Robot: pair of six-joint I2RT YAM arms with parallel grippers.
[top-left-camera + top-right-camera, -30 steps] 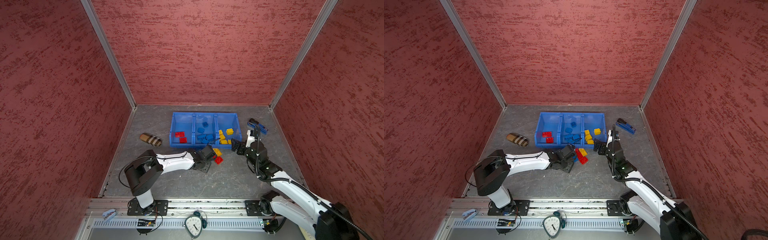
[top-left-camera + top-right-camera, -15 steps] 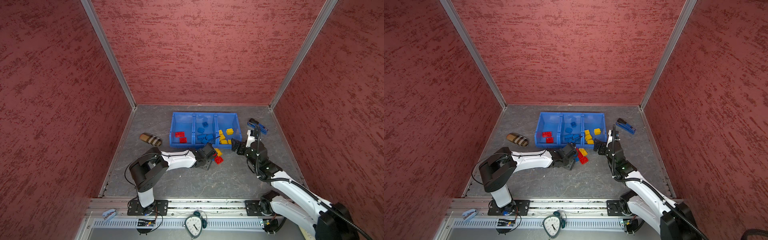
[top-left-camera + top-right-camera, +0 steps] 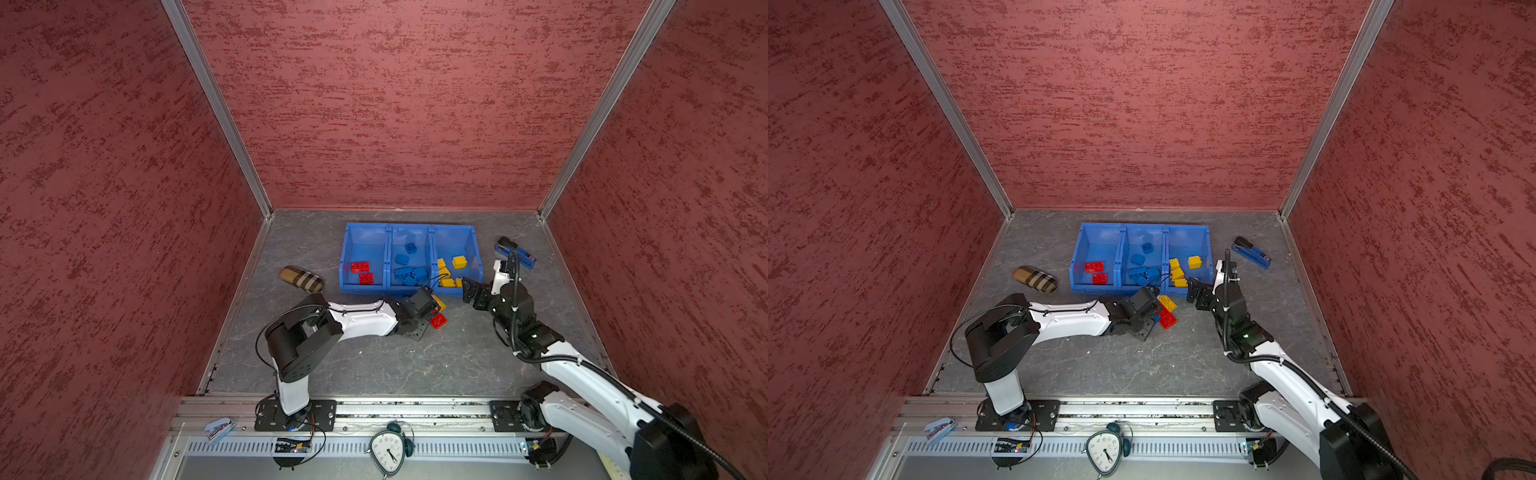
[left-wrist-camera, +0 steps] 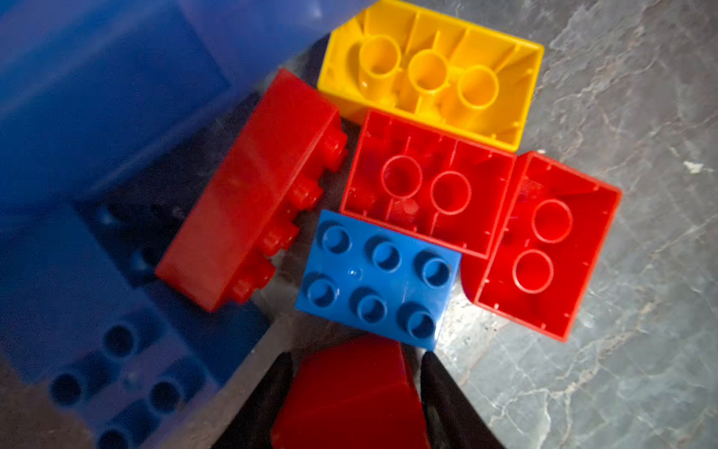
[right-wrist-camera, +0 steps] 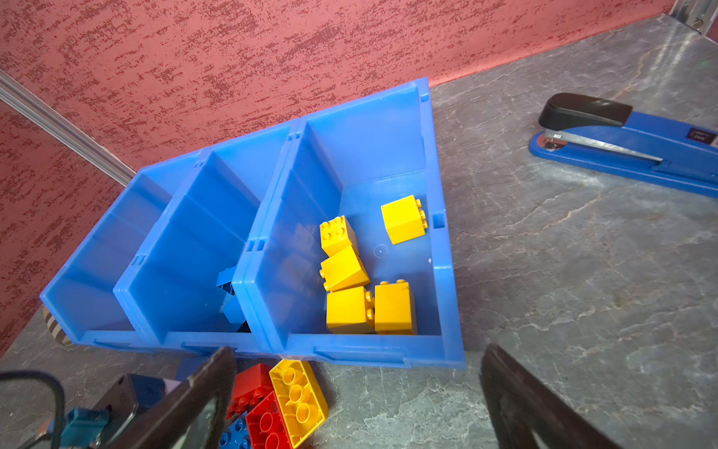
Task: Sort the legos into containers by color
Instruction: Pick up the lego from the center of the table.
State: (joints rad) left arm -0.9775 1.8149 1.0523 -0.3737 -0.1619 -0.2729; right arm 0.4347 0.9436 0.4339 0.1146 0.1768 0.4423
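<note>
Left tool (image 4: 355, 359) pinches a red brick (image 4: 349, 400); lifting may knock the blue brick (image 4: 377, 278) just ahead. Right tool (image 5: 359, 352) gapes, empty.

Both top views are looking down from high up front, sharing the whole floor (image 3: 374, 365). Left wrist is peering closely at loose bricks (image 4: 377, 280); right wrist is facing the bins (image 5: 365, 352).

Three joined blue plastic open-top bins (image 3: 1100, 230) sit on the grey floor (image 3: 1142, 365): red bricks (image 3: 1094, 267) in the 9 o'clock bin, blue bricks (image 3: 1144, 272) in the middle, yellow bricks (image 3: 1193, 262) at 3 o'clock. At the row's 6 o'clock loose bricks (image 3: 1168, 320) lie beside the left gripper (image 3: 1155, 312); the right gripper (image 3: 1192, 289) is at 5 o'clock
</note>
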